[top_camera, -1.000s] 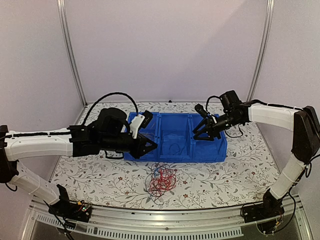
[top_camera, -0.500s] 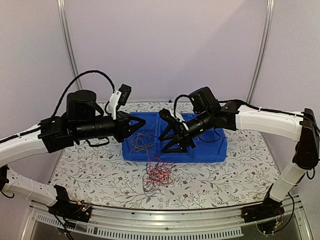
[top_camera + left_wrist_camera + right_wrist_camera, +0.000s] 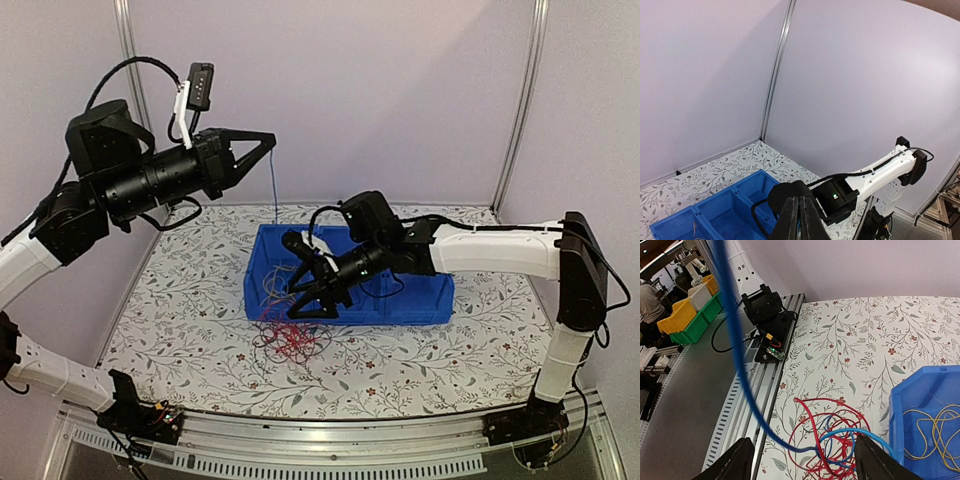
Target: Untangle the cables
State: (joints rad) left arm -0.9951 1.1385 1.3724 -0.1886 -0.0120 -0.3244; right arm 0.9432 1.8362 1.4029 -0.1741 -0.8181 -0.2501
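Cable [image 3: 275,185] lifted above floral table [image 3: 180,300].

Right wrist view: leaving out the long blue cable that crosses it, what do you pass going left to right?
yellow bin, arm base, red cables, blue bin

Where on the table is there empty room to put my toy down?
Bare table lies right of the red cable tangle, in front of the blue bin, and left of the bin too. It's crowded at the tangle, where the right end effector hovers.
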